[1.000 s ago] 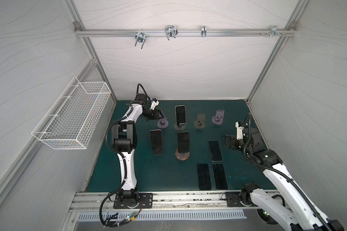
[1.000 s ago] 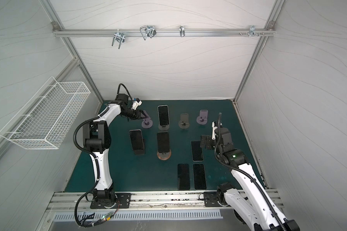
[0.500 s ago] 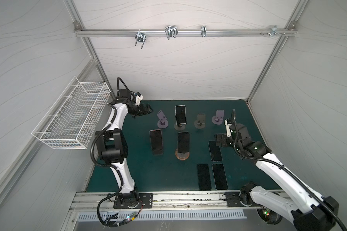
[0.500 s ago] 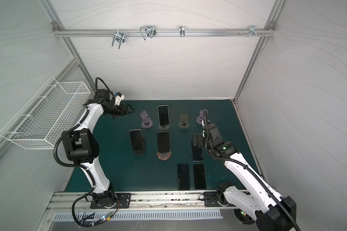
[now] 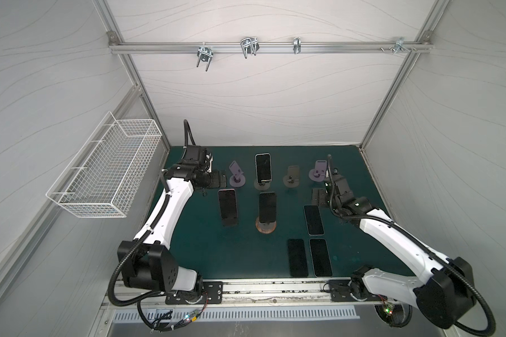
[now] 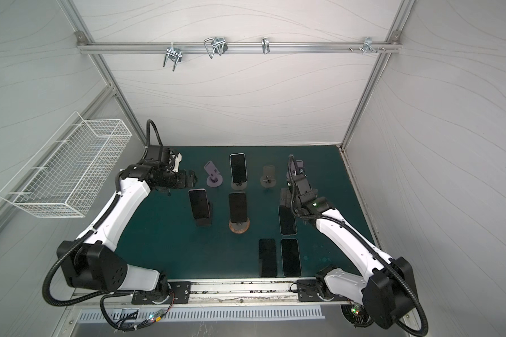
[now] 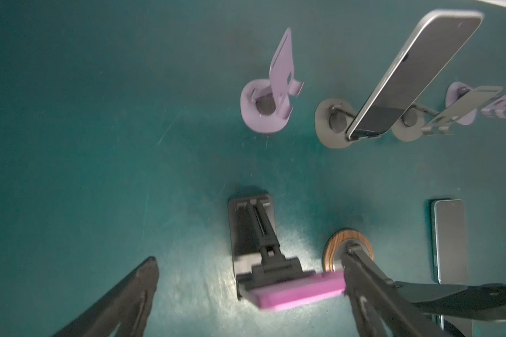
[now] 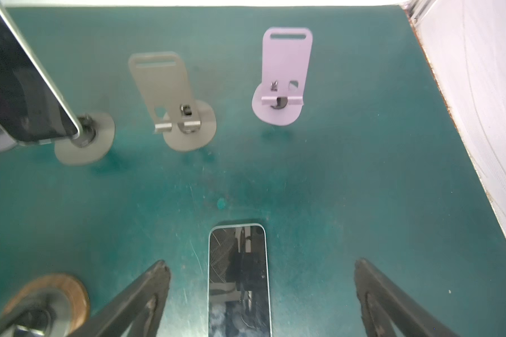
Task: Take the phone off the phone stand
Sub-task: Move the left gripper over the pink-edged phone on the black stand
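Note:
Three phones lean on stands. A pink-cased phone (image 5: 228,205) (image 7: 301,290) rests on a black stand (image 7: 251,233). Another phone (image 5: 268,207) sits on a wood-based stand (image 7: 348,248), and a third phone (image 5: 263,167) (image 7: 415,73) on a grey stand behind. My left gripper (image 5: 219,181) (image 7: 251,271) hangs open just behind the pink phone's top edge, which lies between the fingers close to one finger (image 7: 360,280). My right gripper (image 5: 319,198) (image 8: 260,268) is open above a phone lying flat (image 8: 237,277), holding nothing.
Empty stands line the back: a purple stand (image 5: 236,175), a grey one (image 5: 292,176) and another purple one (image 5: 319,172). Two more phones (image 5: 297,256) (image 5: 320,256) lie flat near the front edge. A wire basket (image 5: 105,172) hangs on the left wall.
My left gripper opened wider, swung toward the back-left corner, then came forward to behind the pink phone. My right gripper shifted a little left and back over the flat phone.

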